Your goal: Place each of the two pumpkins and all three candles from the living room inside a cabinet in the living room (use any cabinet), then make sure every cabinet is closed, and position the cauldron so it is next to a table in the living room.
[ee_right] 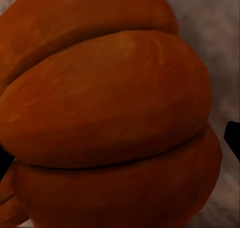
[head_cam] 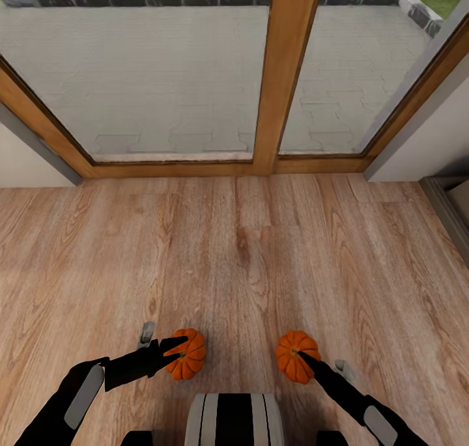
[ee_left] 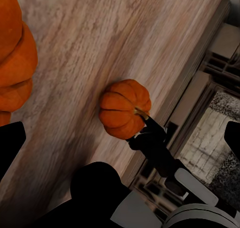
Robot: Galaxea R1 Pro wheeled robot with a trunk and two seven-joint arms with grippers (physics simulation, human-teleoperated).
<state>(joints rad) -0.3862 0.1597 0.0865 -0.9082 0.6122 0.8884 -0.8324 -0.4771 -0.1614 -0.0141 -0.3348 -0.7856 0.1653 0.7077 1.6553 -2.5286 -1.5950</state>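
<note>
Head cam: both arms reach over the wood floor [head_cam: 260, 250] near a big glass door [head_cam: 163, 75], the left gripper [head_cam: 174, 351] clamped on one pumpkin [head_cam: 189, 358], the right gripper [head_cam: 305, 359] on the other pumpkin [head_cam: 294, 353]. Left wrist cam: its pumpkin [ee_left: 12, 63] sits huge at the edge, the other pumpkin [ee_left: 122, 108] held at the right arm's tip. Right wrist cam: orange ribs [ee_right: 110, 118] right up close between the fingers.

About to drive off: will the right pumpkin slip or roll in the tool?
The right pumpkin looks rigid, so it should not squash. Its rounded ribs could let it pivot in the right tool. Set down, it may roll on the floor.
</note>
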